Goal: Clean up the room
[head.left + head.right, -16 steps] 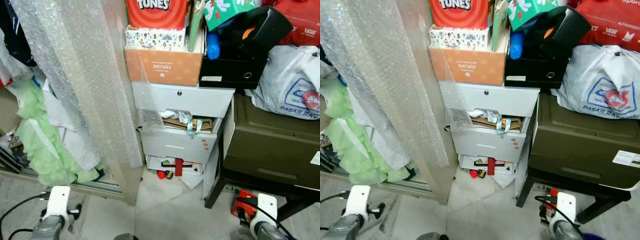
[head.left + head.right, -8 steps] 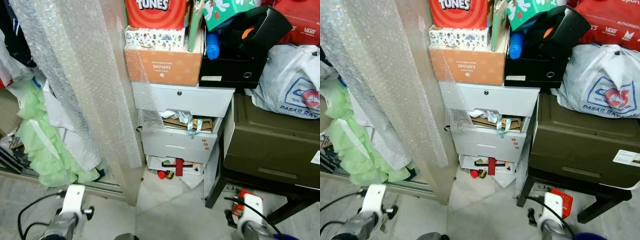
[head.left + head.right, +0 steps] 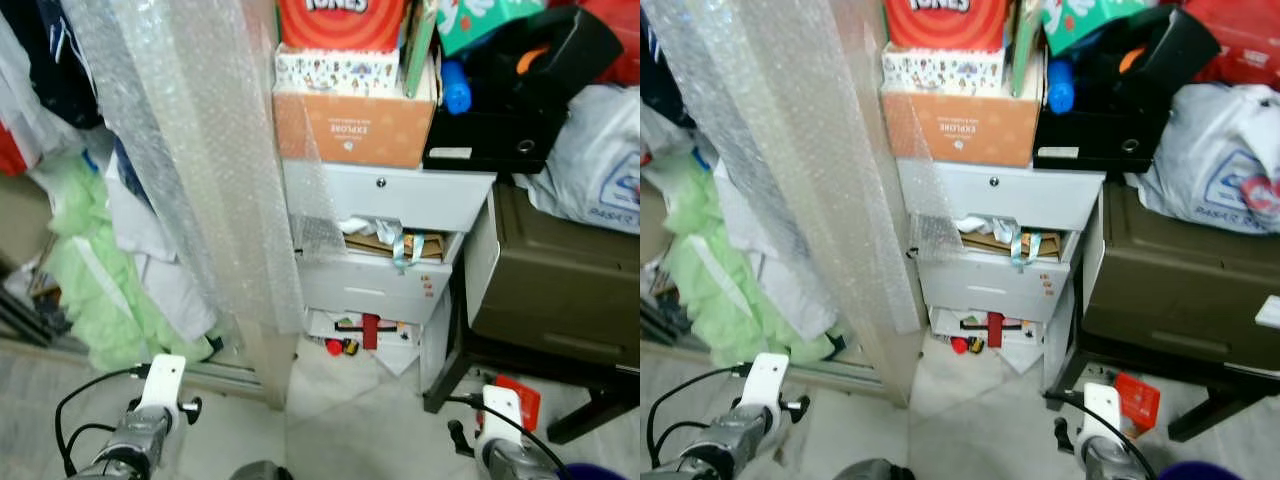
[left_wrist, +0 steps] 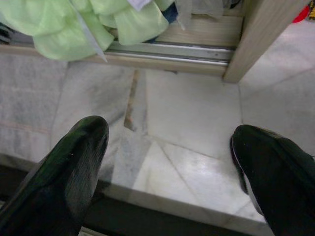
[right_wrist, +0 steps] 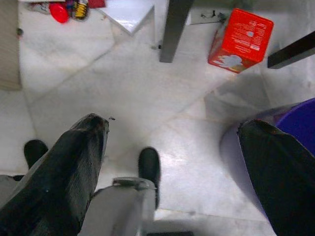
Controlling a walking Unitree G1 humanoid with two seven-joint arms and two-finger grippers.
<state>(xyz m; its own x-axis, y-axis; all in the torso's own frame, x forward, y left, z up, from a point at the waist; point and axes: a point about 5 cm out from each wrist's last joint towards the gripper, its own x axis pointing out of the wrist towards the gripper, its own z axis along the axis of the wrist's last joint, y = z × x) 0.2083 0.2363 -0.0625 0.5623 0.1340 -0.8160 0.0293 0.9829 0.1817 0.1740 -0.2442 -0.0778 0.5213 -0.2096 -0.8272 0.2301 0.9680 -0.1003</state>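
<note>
Hanging low over the marble floor (image 4: 197, 113), the left gripper (image 4: 170, 162) has its jaws apart, near green clothes (image 3: 95, 300) and a bubble-wrapped panel (image 3: 200, 150). White drawers (image 3: 385, 250) stand centre. The right gripper (image 5: 172, 162), jaws apart, hovers near a red box (image 5: 241, 39) by a dark chest (image 3: 560, 290).

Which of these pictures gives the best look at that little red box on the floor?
The right wrist view: the red box lies whole on the floor. Both eye views catch just a blurry part of it beside the right arm.
</note>
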